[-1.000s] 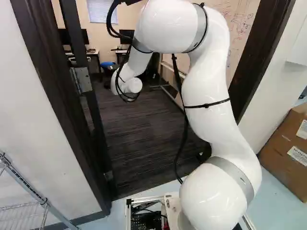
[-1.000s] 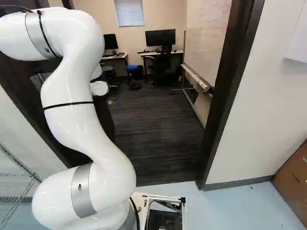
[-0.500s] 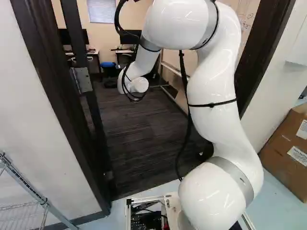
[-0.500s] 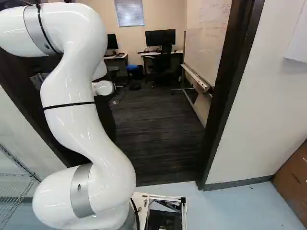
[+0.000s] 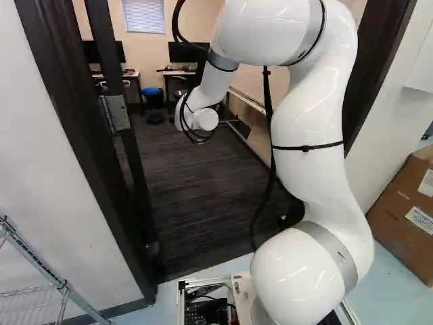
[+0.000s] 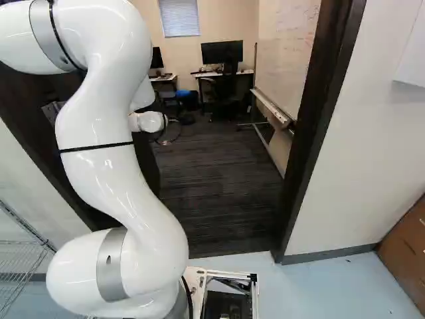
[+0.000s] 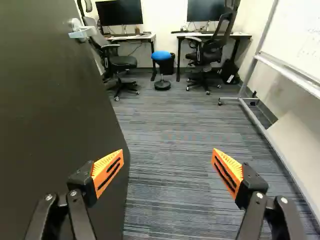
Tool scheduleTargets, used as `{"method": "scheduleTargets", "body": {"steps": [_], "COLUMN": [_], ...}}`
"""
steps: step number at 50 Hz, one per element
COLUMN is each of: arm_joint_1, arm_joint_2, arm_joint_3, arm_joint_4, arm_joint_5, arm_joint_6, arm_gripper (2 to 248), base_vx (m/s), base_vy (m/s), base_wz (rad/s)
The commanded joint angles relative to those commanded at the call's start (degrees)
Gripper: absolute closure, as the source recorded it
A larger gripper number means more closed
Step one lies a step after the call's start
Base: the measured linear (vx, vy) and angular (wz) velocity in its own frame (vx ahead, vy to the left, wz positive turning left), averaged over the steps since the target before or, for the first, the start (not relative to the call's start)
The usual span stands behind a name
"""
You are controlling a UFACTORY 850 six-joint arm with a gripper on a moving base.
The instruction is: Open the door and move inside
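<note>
Your door (image 7: 50, 110) stands open inward, its hinge (image 5: 115, 113) at the upper left of the left base view; your gripper (image 7: 168, 157) is spread wide, holding nothing, and your base (image 6: 194, 276), mostly hidden, seems outside, with entry left to do.

Bright indoor light, small white glints on the glossy arm (image 5: 308, 183), and the whiteboard (image 7: 295, 40) washed pale in the wrist view

This is an office: desks (image 7: 242, 35) bearing monitors (image 7: 119, 12) stand on either side of a blue stool (image 7: 161, 56), as do wheeled chairs (image 7: 122, 61). Striped carpet (image 7: 170, 125) lies under the stool, and a whiteboard (image 7: 295, 40) with writing stands off to one side of it.
</note>
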Motion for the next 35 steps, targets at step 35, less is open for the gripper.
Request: {"method": "scheduleTargets", "body": {"steps": [35], "arm_joint_1": [-4.93], "arm_joint_2": [3.93], "arm_joint_3": [4.92], "arm_joint_4": [2.9], "arm_joint_5": [0.0], "arm_joint_6": [0.0], "arm_gripper": [3], "base_vx": [0.0], "base_vy": [0.0], "base_wz": [0.0]}}
